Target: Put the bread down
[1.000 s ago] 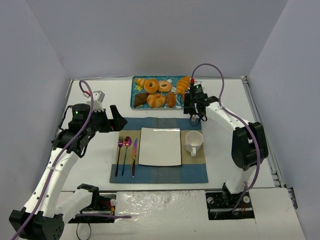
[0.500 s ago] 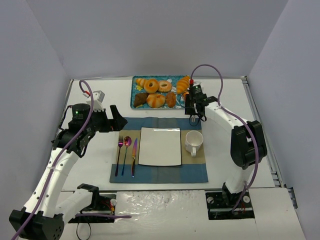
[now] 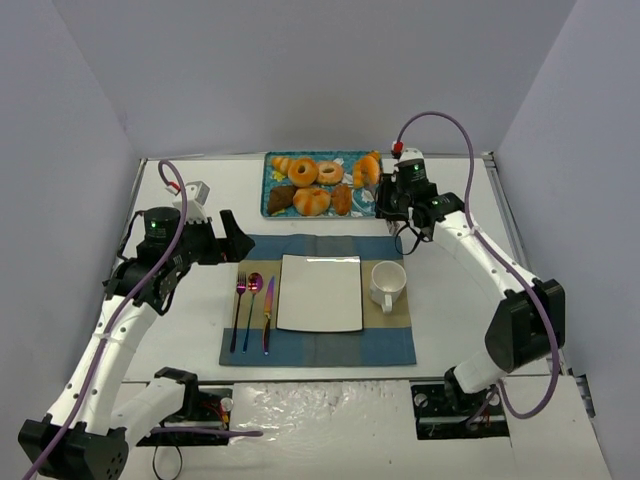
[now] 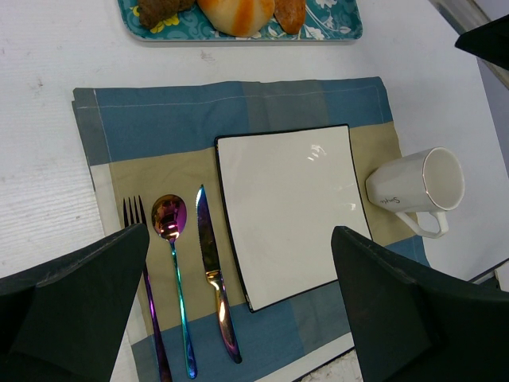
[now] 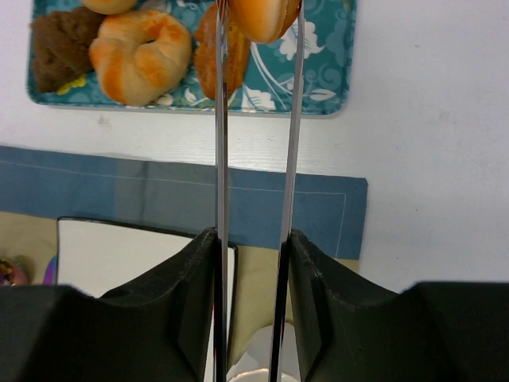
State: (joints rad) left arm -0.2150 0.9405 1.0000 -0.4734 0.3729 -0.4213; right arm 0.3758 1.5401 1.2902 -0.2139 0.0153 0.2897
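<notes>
The bread, a smooth golden-orange roll, is pinched between the tips of two long metal tong blades, over the right end of the teal tray. My right gripper is shut on the tongs; in the top view it hangs just right of the tray. My left gripper is open and empty, high up, left of the white square plate; in the top view it is left of the placemat.
The tray holds a doughnut, a dark pastry and several more pastries. A white cup stands right of the plate on the blue-tan placemat. A fork, spoon and knife lie left of the plate.
My right arm has swung up and out to the right, its gripper shifting back toward the tray's right end with the tongs. The left arm has not moved.
</notes>
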